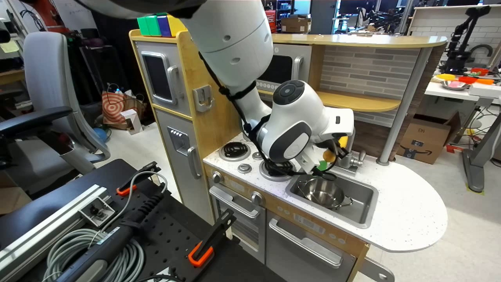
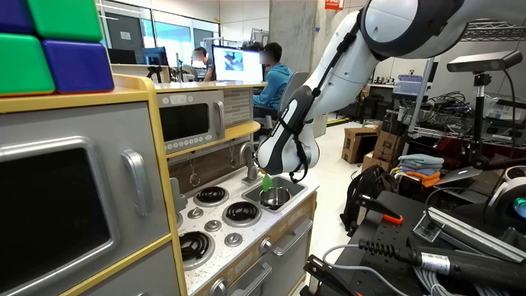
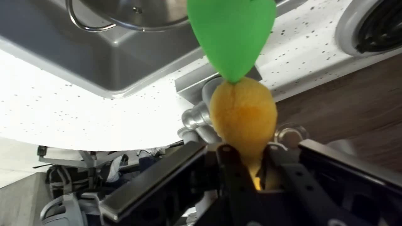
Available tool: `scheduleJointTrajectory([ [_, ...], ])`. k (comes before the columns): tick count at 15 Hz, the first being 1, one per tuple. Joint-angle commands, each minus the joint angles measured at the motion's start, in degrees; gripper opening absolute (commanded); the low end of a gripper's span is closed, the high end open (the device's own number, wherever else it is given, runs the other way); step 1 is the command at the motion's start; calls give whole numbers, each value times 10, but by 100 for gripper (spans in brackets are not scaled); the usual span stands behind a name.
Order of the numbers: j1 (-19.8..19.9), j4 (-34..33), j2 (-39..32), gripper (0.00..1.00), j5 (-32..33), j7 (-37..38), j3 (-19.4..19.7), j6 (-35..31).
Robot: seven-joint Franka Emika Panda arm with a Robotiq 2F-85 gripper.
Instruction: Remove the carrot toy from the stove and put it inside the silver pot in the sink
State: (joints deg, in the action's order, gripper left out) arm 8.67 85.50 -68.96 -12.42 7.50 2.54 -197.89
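My gripper (image 3: 246, 153) is shut on the narrow yellow end of the carrot toy (image 3: 243, 110), whose green end points away from the fingers. In an exterior view the toy (image 1: 328, 156) hangs in the air near the sink's back edge, green end down; its green end also shows in an exterior view (image 2: 266, 182), just behind the pot. The silver pot (image 1: 323, 192) stands in the sink (image 1: 362, 211), with its rim partly in the wrist view (image 3: 150, 18). The stove (image 2: 267, 224), with black burners, is beside the sink. The arm hides the fingers in an exterior view.
The grey faucet (image 1: 350, 154) stands at the sink's back edge, close to the gripper. A wooden shelf (image 1: 356, 101) and a grey microwave (image 2: 185, 121) are behind. A grey post (image 1: 405, 105) rises from the counter (image 1: 411, 207). A black table (image 1: 172, 227) is in front.
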Motion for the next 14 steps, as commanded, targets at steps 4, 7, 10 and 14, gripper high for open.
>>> scheduleJointTrajectory([
  [4, -66, -36, -69, 3, -98, 33, 85, 2],
  [7, -71, -31, -76, 38, -103, 39, 85, 0],
  [10, -73, -27, -70, 60, -95, 38, 76, 0],
  [14, -67, -20, -53, 89, -79, 32, 56, 0],
])
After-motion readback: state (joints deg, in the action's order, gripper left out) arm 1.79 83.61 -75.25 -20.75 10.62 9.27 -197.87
